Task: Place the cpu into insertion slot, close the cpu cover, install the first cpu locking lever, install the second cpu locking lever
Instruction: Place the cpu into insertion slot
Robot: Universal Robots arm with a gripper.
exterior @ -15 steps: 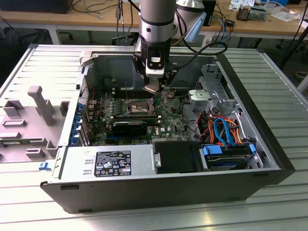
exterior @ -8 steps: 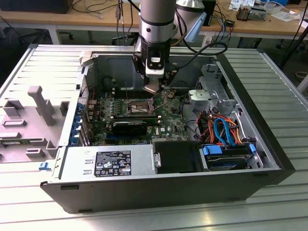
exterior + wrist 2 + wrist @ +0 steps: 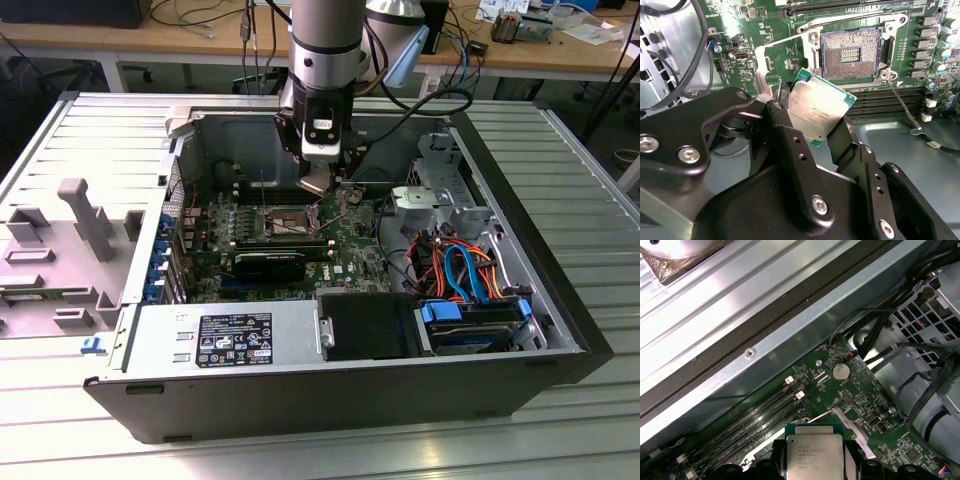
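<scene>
My gripper (image 3: pixel 813 116) is shut on the cpu (image 3: pixel 816 102), a flat square chip with a silvery top and green edge, held by two opposite sides between black fingers (image 3: pixel 786 125). It hangs tilted just above and beside the insertion slot (image 3: pixel 852 50), whose gold-brown contact field lies bare. The cpu cover (image 3: pixel 760 67) stands swung open at the slot's side. Two thin locking levers (image 3: pixel 901 100) stick out unlatched. In the exterior view the gripper (image 3: pixel 320 185) hovers over the motherboard, close to the slot (image 3: pixel 285 220). The first wrist view shows the cpu (image 3: pixel 814 452) over the cover (image 3: pixel 847 421).
The open computer case (image 3: pixel 560 300) lies on a ribbed metal table. Long black memory slots (image 3: pixel 880 97) run beside the socket. A power supply (image 3: pixel 225 335), drive bay (image 3: pixel 470 320) and coloured cables (image 3: pixel 455 265) fill the near side. A grey fixture (image 3: pixel 85 215) sits at the exterior view's left.
</scene>
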